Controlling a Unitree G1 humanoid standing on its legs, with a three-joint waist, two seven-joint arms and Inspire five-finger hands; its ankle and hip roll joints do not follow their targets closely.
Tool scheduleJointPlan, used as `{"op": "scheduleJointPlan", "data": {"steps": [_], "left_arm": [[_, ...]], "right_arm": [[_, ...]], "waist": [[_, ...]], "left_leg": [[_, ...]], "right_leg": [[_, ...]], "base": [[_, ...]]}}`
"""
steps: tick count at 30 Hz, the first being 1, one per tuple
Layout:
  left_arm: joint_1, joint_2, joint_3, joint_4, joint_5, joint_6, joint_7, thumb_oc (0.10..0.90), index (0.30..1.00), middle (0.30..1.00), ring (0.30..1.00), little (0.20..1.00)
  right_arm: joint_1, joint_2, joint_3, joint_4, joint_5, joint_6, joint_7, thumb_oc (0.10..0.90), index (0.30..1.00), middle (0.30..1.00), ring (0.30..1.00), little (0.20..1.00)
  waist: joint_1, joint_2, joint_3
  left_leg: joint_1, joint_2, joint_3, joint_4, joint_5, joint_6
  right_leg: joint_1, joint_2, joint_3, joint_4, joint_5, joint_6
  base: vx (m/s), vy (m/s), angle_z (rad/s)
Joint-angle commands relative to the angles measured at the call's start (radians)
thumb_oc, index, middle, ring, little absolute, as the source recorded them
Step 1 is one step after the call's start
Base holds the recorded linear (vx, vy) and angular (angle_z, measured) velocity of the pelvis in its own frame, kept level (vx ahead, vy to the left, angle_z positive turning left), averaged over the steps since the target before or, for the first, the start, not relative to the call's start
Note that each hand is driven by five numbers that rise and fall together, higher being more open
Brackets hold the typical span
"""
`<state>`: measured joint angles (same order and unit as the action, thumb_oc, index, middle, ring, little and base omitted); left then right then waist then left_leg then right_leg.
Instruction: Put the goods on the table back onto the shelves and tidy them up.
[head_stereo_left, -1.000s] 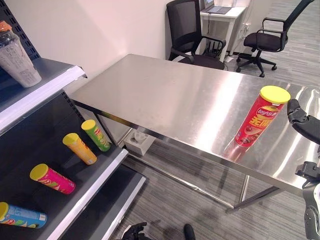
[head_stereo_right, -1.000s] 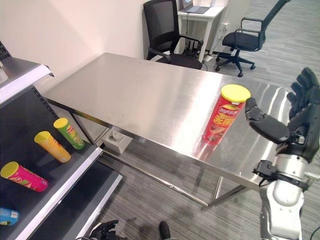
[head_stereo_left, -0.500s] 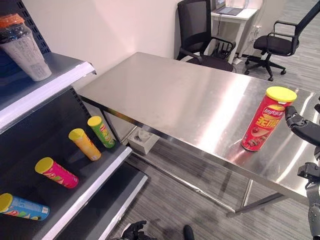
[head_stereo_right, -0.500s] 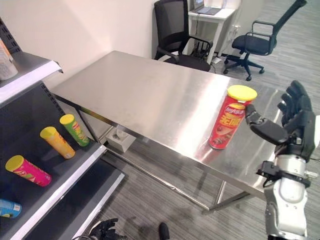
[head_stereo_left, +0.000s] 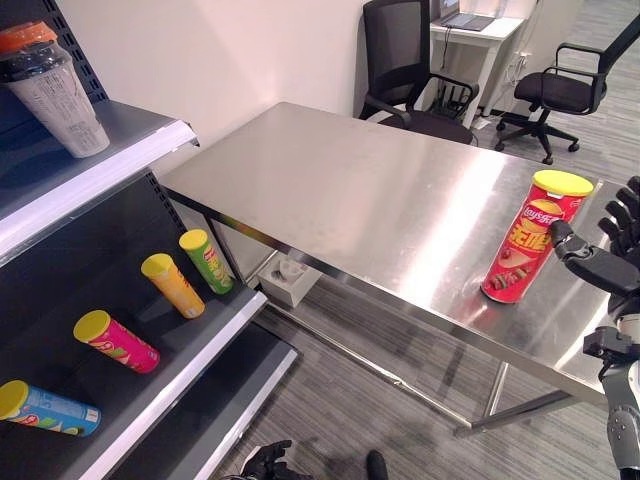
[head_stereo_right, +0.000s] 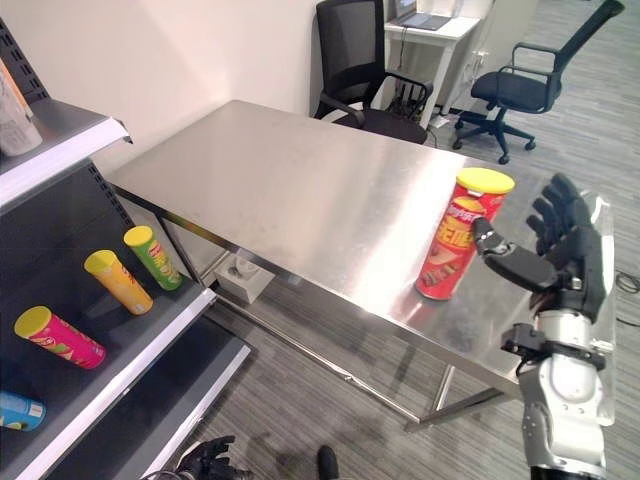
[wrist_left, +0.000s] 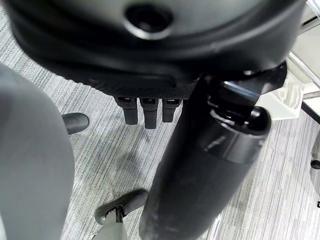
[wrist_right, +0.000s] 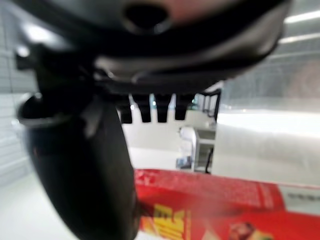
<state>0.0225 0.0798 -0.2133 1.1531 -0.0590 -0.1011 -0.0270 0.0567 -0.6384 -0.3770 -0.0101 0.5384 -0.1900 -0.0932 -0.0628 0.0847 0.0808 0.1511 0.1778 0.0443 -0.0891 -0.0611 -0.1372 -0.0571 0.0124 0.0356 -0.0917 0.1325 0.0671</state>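
Observation:
A red chip can with a yellow lid (head_stereo_left: 526, 236) stands upright near the right front edge of the steel table (head_stereo_left: 340, 190). My right hand (head_stereo_right: 565, 245) is open just to the can's right, thumb (head_stereo_right: 508, 262) reaching toward its side and fingers spread; it fills the near part of the right wrist view (wrist_right: 85, 150) with the red can (wrist_right: 220, 202) right past it. My left hand (head_stereo_left: 262, 462) hangs low near the floor; in its wrist view the fingers (wrist_left: 145, 112) point down, relaxed.
A dark shelf unit (head_stereo_left: 215, 335) at left holds a green can (head_stereo_left: 205, 261), an orange can (head_stereo_left: 172, 285), a pink can (head_stereo_left: 115, 341) and a blue can (head_stereo_left: 45, 408), all standing upright. A grey bottle (head_stereo_left: 55, 90) stands on the upper shelf. Office chairs (head_stereo_left: 410, 60) stand behind the table.
The view has shifted a little. My right hand has come closer to the red can, its thumb now near the can's side.

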Motion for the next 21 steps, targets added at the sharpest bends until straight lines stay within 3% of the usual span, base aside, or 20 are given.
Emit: {"op": "scheduleJointPlan", "data": {"steps": [1, 21], "left_arm": [[-0.001, 0.071, -0.044, -0.019, 0.001, -0.009, -0.010, 0.800, 0.900, 0.900, 0.900, 0.900], [-0.005, 0.077, -0.041, -0.029, -0.007, -0.013, 0.000, 0.800, 0.900, 0.900, 0.900, 0.900]], "right_arm": [[-0.086, -0.071, -0.050, -0.071, 0.029, -0.080, 0.018, 0.800, 0.900, 0.900, 0.900, 0.900], [-0.139, -0.108, 0.017, -0.064, 0.070, -0.069, 0.052, 0.800, 0.900, 0.900, 0.900, 0.900]], "waist": [[0.027, -0.068, -0.074], [0.040, -0.079, -0.075]], "left_leg": [[0.036, 0.002, 0.110, 0.016, 0.076, -0.014], [0.041, -0.008, 0.114, 0.011, 0.063, -0.013]], "right_leg": [[0.026, -0.003, 0.042, 0.178, -0.217, 0.009], [0.032, -0.022, 0.027, 0.170, -0.207, 0.019]], "base": [[0.00, 0.000, 0.00], [0.00, 0.000, 0.00]]}}
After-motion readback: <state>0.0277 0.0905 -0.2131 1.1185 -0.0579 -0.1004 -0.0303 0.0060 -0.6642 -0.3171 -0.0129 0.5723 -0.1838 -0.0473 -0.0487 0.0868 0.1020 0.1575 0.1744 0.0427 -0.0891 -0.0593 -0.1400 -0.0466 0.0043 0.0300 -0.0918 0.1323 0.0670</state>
